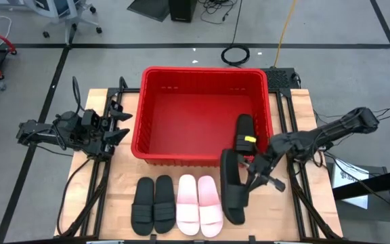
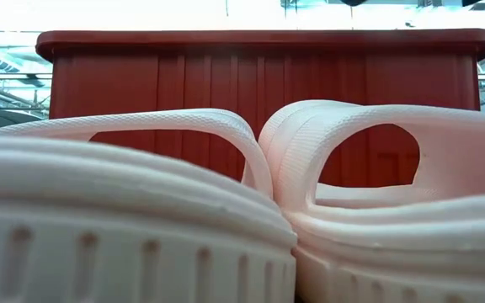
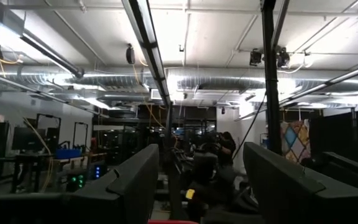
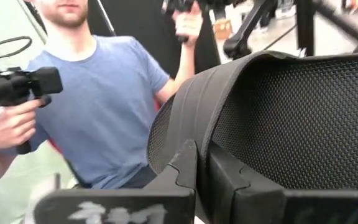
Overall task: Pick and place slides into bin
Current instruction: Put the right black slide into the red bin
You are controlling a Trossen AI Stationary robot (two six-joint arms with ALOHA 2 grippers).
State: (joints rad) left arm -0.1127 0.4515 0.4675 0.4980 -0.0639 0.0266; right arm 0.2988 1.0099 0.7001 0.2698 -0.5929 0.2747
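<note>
So the right end effector (image 1: 249,166) is sitting just off the near right corner of the red bin (image 1: 202,73), clamped on the strap of a black slide (image 1: 230,186). The right wrist view shows it best: both fingers pinched together on the ribbed strap (image 4: 194,93), textured footbed filling the right side of the shot. That slide is tipped up on its edge, its top end right at the bin's near wall and the rest running away from the bin over the worktop (image 1: 317,115).

One black slide in bin (image 1: 244,133) already, lying along the bin's right wall.

In front of the bin's near wall there's a row on the worktop: a black pair (image 1: 153,203) toward the left end, then the pale pink pair (image 1: 199,205) just beside it, with the held slide next over. The low view is basically all pink slides with the bin wall (image 2: 259,76) behind them.

Left end effector (image 1: 118,125) hangs beside the bin's left wall, fingers spread apart, holding nothing.

A person in a blue shirt (image 4: 98,93) is visible beyond the worktop in the right wrist view, hands on black handles.
</note>
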